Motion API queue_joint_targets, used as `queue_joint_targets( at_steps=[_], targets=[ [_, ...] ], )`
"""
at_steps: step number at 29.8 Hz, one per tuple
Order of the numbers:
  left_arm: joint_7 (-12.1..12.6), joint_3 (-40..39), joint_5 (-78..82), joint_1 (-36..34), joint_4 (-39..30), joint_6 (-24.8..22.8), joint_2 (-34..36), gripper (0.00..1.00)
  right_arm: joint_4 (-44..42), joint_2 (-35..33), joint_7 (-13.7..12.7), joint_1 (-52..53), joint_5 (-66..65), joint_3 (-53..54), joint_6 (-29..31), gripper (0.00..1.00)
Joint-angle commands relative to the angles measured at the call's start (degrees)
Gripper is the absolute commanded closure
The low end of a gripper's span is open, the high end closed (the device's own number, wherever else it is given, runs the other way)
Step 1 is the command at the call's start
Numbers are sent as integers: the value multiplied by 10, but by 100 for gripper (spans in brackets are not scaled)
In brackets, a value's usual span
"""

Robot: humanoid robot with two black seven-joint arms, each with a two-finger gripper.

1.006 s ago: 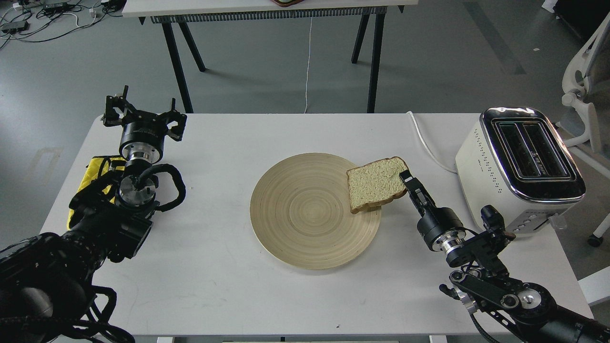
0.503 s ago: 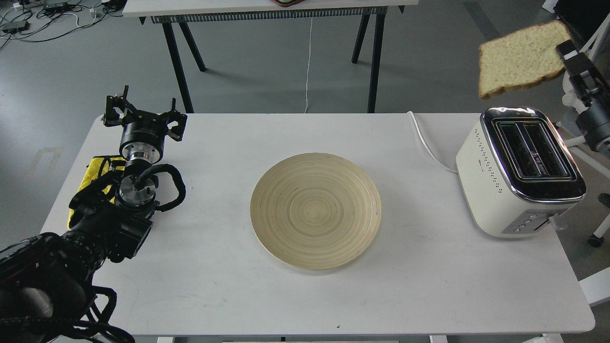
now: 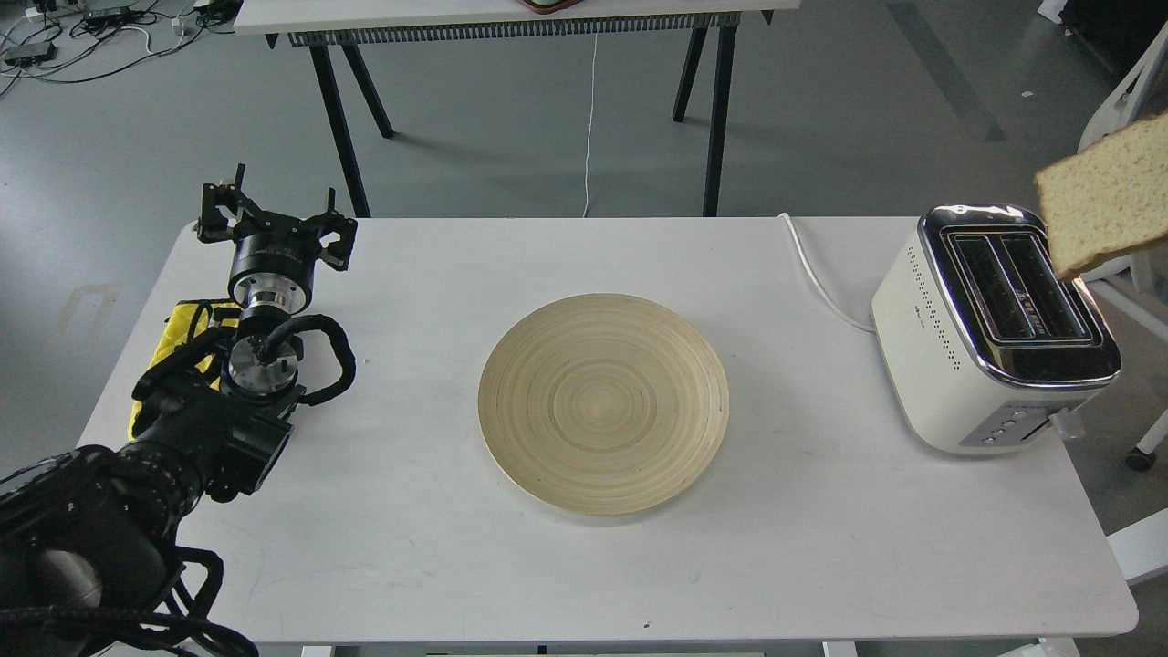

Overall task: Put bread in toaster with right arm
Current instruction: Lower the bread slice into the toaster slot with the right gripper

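The bread [image 3: 1107,199], a pale slice with a brown crust, hangs tilted in the air at the right edge of the head view, above the right side of the toaster [image 3: 995,328]. Its right part is cut off by the frame edge. The toaster is cream-white with a chrome top and two empty black slots, and stands on the table's right side. My right arm and its gripper are out of view. My left gripper [image 3: 274,217] is open and empty over the table's far left corner.
A round wooden plate [image 3: 602,401] lies empty at the table's middle. A yellow cloth [image 3: 182,319] lies under my left arm. The toaster's white cord [image 3: 821,283] runs off the far edge. A white chair [image 3: 1118,119] stands to the right of the table.
The bread was lifted off the plate and carried up and right. Since half a second ago it has moved further right and lower in the picture, and the right gripper has left the view.
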Motion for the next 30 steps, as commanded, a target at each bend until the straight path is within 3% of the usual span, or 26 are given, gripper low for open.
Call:
queue_joint_targets(
  at_steps=[1,30],
  targets=[
    [0,0,0,0,0,0,0,0,-5,32,0,-1,0,-10,0,100],
    [0,0,0,0,0,0,0,0,-63,50,0,-18,8,-12,0,100]
  ],
)
